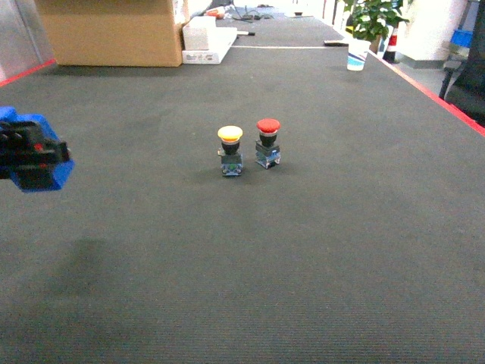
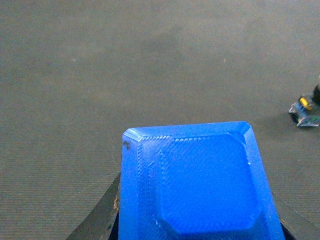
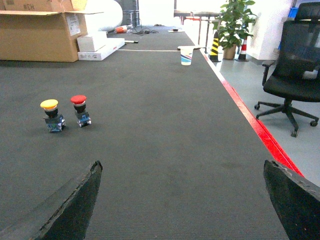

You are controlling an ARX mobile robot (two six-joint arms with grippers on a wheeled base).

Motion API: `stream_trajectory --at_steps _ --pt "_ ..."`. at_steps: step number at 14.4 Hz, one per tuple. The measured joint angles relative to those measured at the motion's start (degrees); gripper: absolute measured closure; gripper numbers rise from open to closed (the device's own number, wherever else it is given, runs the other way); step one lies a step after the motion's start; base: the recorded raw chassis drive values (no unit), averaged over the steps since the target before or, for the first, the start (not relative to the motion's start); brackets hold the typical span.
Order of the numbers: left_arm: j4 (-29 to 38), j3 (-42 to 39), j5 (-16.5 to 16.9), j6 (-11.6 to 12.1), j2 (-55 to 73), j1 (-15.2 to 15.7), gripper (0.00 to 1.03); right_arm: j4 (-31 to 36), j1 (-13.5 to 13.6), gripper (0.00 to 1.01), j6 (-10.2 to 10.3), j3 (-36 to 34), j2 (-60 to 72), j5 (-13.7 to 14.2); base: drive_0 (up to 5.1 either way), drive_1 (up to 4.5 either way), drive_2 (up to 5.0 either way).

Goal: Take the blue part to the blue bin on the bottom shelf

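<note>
The blue part [image 1: 54,171] is a chunky blue plastic block, held above the dark mat at the far left of the head view. My left gripper [image 1: 29,155] is shut on it. In the left wrist view the blue part [image 2: 195,185] fills the lower middle, between the dark fingers [image 2: 100,217] of my left gripper [image 2: 197,222]. My right gripper [image 3: 182,172] stands open low over the mat, its fingers [image 3: 75,205] wide apart with nothing between them; it does not show in the head view. The blue bin and the bottom shelf are out of view.
A yellow-capped push button [image 1: 230,149] and a red-capped one [image 1: 267,142] stand side by side mid-mat. At the far end are a cardboard box [image 1: 114,30], a white box [image 1: 208,38] and a paper cup [image 1: 357,54]. Red tape [image 1: 447,102] marks the right edge; an office chair [image 3: 295,55] stands beyond.
</note>
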Motion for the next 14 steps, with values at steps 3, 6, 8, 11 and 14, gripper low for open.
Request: stream_trajectory --at_steps 3,6,8,11,14 --pt "-3.3 -7.8 1.6 1.0 -18.2 1.3 0.58 0.0 0.0 0.03 0.0 0.0 0.0 0.0 0.0 0.0 0.0" --pt "-15.0 -15.8 0.5 1.1 -42.4 0.5 0.58 0.0 0.0 0.03 0.0 0.0 0.0 0.0 0.0 0.0 0.0" --pt "-27.2 -19.3 -1.5 0.8 -59.9 -1.2 0.58 0.0 0.0 0.03 0.0 0.0 0.0 0.0 0.0 0.0 0.0" --pt "-46.3 -20.3 -2.9 -0.6 -86.4 -1.5 0.58 0.0 0.0 0.03 0.0 0.0 0.0 0.0 0.0 0.0 0.0" --pt "-46.2 -21.1 -1.5 -0.7 -86.4 3.6 0.58 0.0 0.0 0.03 0.0 0.0 0.0 0.0 0.0 0.0 0.0"
